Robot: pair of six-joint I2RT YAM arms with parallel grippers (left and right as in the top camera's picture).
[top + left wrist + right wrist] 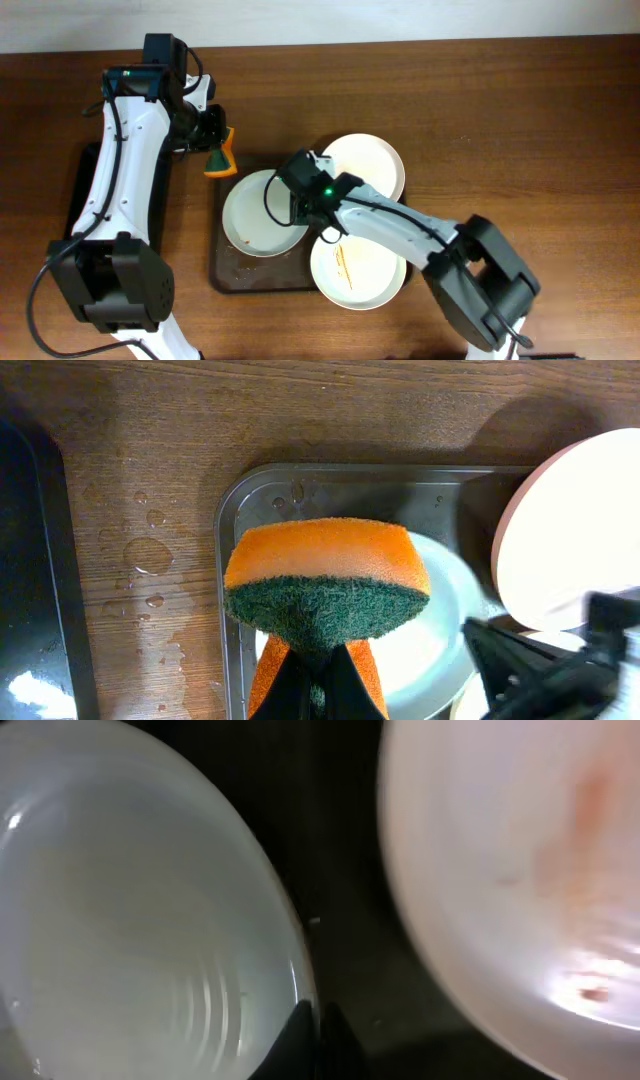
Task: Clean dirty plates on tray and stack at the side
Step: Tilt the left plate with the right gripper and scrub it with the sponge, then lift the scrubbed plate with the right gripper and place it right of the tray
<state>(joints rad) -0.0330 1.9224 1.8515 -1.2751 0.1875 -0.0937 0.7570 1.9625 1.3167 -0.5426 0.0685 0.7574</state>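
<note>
Mid-frame in the overhead view lies the brown tray (232, 272) w/ three white plates on it. The left plate (250, 215) sits inside the tray. The top plate (372, 165) is at the tray's upper right and the bottom plate (358, 272) at its lower right, w/ thin orange streaks near its centre. The tray's right part is hidden under those two, so I can't tell how far they overhang.

At upper left of centre, my left claw (215, 150) hangs over the tray's upper left corner. It's clamped on a sponge (222, 155). In the left wrist view the sponge (325, 575) is orange w/ a green scrub face, pinched from below and bowed by the left claw (318, 678). It blocks the near edge of the left plate (435, 635); contact w/ the plate I can't tell. The tray rim (240, 500) curves round behind it. Water drops (147, 552) sit on the wood at left, next to a black tray (45, 590) at the frame's left edge.

My right claw (303, 200) is over the left plate's right rim, approx. between all three plates. In the right wrist view its dark tips (318, 1040) show at bottom centre, close together right at the rim of the left plate (130, 920). Whether they grip it I can't tell, too blurred. At the right of that frame, another plate (520, 870) shows a reddish smear.
</note>
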